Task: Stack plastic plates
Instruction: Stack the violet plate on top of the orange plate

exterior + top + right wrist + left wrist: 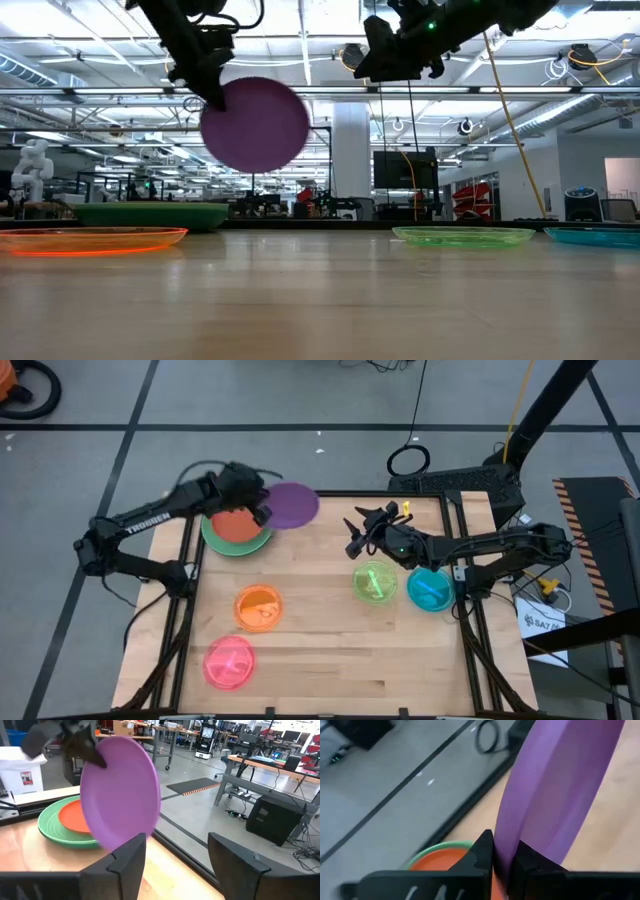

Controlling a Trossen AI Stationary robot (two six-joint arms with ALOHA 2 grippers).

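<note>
My left gripper (258, 503) is shut on the purple plate (294, 505), which is lifted above the table's far left part (255, 125). Beside it a red-orange plate (235, 525) lies in a larger green plate (214, 541) on the table. The translucent orange (258, 607), pink (229, 660), lime (375, 582) and teal (430, 589) plates lie flat, each on its own. My right gripper (175, 855) is open and raised over the far middle of the table (360, 532), facing the purple plate (122, 795); it touches nothing. My left gripper pinches the purple plate's rim (506, 851) between its two fingers (484, 854), one on each face. The plate is lifted clear and stands tilted almost on edge, reaching away from the fingers toward the table's right (255, 125).
The green and red-orange stack (65, 820) sits just below and left of the held plate. Bare wood lies in the table's middle (320, 610) and near right. Black frame rails (470, 630) run along the table's sides.
</note>
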